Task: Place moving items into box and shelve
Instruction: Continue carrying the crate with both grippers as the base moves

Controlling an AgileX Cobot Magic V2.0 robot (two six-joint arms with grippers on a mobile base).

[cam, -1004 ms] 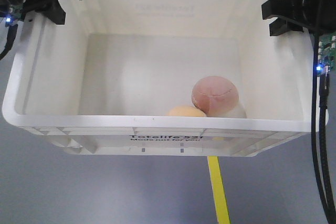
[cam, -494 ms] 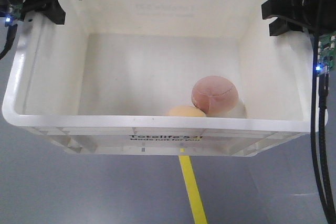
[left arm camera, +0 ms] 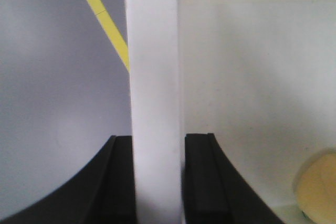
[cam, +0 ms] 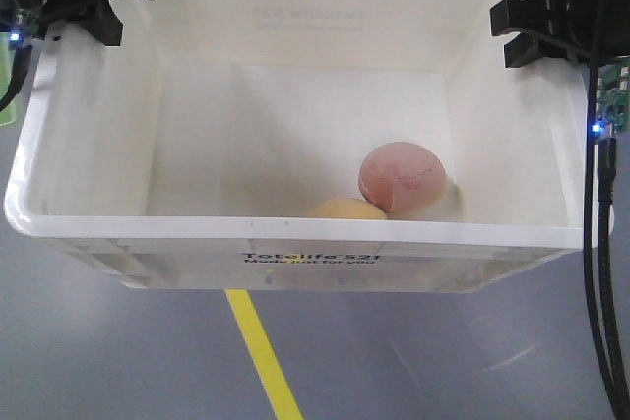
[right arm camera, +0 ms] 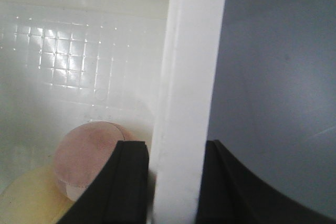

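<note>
The box [cam: 295, 230] is held clear of the grey floor [cam: 118, 341], across which a yellow line [cam: 258, 351] is painted. Its left wall is pinched by the left hand [left arm camera: 157, 177], which is closed down to the thickness of the wall, with one finger outside and one inside. The right wall is clamped in the same way by the right hand [right arm camera: 176, 182]. Nothing else is gripped by either hand. Both moving items are already inside. The pinkish round lump [cam: 402, 179] lies toward the front right of the box bottom, and the pale yellow lump [cam: 346, 210] is seen close against it, half hidden by the front rim. Loading is therefore judged done and shelving left to do.

The main danger is judged to be the hold itself. Only a thin, smooth wall is pinched on each side, partway along its length, so the near end could sag or the box could pivot in the hands if the carry is jerked. If the two arms are not moved together, a wall could be bent or drawn out of one grip and the box dropped. The lumps look round and free to roll, so the load could be thrown sideways by any tilt, though the walls are high enough that a spill seems unlikely. No shelf is in view; the front rim could be caught on its edge if the box is brought in too low.
</note>
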